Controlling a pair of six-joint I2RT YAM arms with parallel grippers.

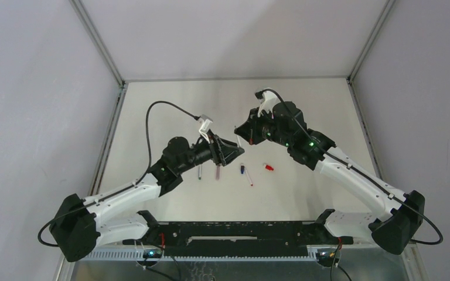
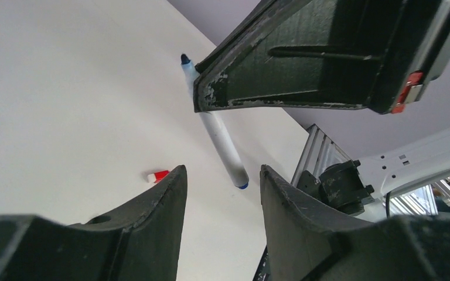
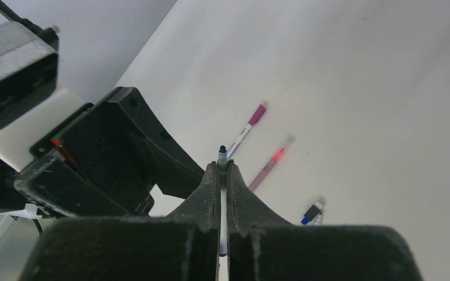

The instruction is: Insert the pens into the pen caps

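Note:
My right gripper (image 1: 239, 134) (image 3: 223, 170) is shut on a white pen with a blue tip (image 3: 222, 154) and holds it above the table. The same pen (image 2: 220, 140) hangs in the left wrist view, its lower blue end just beyond the gap between my left fingers. My left gripper (image 1: 239, 153) (image 2: 221, 174) is open and empty, close beside the right one. On the table lie a white pen with a magenta cap (image 3: 246, 129) (image 1: 200, 171), a pinkish-red pen (image 1: 217, 171) (image 3: 268, 165), a blue cap (image 1: 242, 169) (image 3: 312, 212) next to a thin pen (image 1: 249, 179), and a red cap (image 1: 268, 167) (image 2: 159, 175).
The white table (image 1: 304, 105) is walled by grey panels on the left, back and right. A black rail (image 1: 234, 231) runs along the near edge between the arm bases. A black cable (image 1: 152, 117) loops above the left arm.

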